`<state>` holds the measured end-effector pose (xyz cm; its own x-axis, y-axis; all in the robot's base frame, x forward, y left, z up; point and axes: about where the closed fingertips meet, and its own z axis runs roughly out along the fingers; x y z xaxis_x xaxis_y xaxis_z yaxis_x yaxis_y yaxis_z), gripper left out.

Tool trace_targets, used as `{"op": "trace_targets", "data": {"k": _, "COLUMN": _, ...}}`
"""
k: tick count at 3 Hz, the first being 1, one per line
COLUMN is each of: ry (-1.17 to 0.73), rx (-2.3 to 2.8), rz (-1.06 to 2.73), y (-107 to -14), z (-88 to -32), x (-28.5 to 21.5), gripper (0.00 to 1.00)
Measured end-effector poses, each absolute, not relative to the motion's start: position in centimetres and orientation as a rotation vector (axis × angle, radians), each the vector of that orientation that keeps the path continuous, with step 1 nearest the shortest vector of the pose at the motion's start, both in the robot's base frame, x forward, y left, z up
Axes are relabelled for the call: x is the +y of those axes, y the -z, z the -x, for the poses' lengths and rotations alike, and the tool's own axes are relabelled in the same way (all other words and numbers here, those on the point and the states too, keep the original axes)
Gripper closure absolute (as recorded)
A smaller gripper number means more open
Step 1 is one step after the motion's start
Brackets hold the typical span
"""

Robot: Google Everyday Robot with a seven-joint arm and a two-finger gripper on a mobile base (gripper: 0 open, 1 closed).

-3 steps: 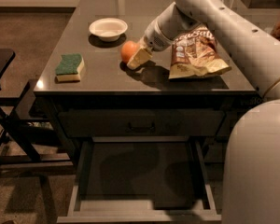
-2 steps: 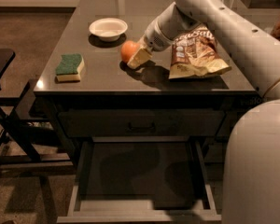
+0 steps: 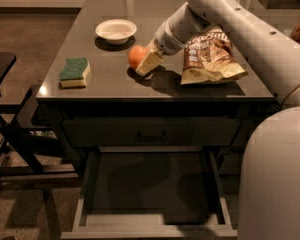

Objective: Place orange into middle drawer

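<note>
The orange [image 3: 135, 56] is a small round orange-red fruit near the middle of the dark counter top [image 3: 110, 81]. My gripper [image 3: 145, 63] is at the orange, its pale fingers [image 3: 150, 62] against the fruit's right side, low over the counter. The arm reaches in from the upper right. The middle drawer [image 3: 90, 184] is pulled open below the counter's front edge, wide and shallow with a dark floor and paler grey walls. Nothing lies in it.
A white bowl [image 3: 116, 30] stands behind the orange. A green and yellow sponge [image 3: 75, 72] lies at the counter's left. A crumpled chip bag [image 3: 210, 56] lies to the right, under the arm. A shut drawer with a small handle [image 3: 151, 135] is above the open one. A dark chair [image 3: 5, 114] stands left.
</note>
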<state>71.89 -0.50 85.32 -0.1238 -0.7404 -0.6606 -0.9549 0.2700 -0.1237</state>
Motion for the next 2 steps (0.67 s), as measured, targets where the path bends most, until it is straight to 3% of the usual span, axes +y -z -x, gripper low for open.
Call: {"op": "trace_targets", "data": {"k": 2, "ry": -0.351, "rx": 1.814, "rz": 1.545, "y": -88.9, "z": -69.0, "x": 0.9, "gripper": 1.0}}
